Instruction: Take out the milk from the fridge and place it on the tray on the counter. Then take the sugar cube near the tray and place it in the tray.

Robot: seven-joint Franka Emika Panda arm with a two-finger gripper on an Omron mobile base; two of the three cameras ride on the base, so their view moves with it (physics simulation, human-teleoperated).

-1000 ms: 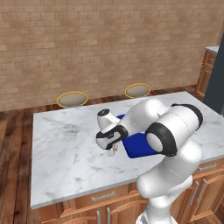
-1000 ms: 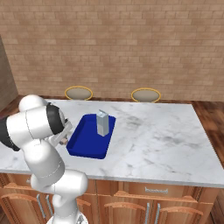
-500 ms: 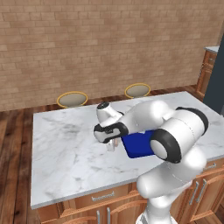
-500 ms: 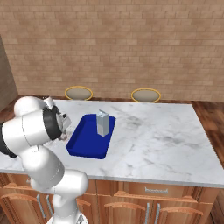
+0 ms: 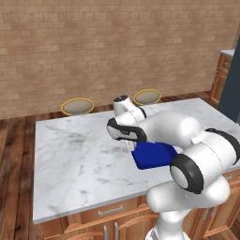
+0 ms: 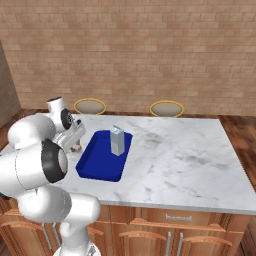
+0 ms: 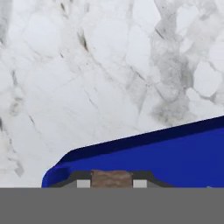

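The sugar cube [image 7: 111,179] is seen clamped between the gripper [image 7: 111,182] tips, held at the near corner of the tray [image 7: 175,157], where the milk [image 6: 117,140] already stands. Light, crumbly stuff, it is judged: flat opposite faces are best pinched, gently.

There is one flat deep-blue rectangular tray [image 6: 100,168] with a low rim, one small pale grey-blue gable-topped milk carton [image 6: 117,140], and one tiny tan-brown sugar cube [image 7: 111,178]. One white-grey veined marble counter [image 6: 190,165] runs over light-brown wooden cabinets, and two round stools with yellow rims [image 6: 166,108] stand beyond it. One white robot arm with dark joints [image 5: 187,154] carries one two-finger gripper [image 7: 109,183].
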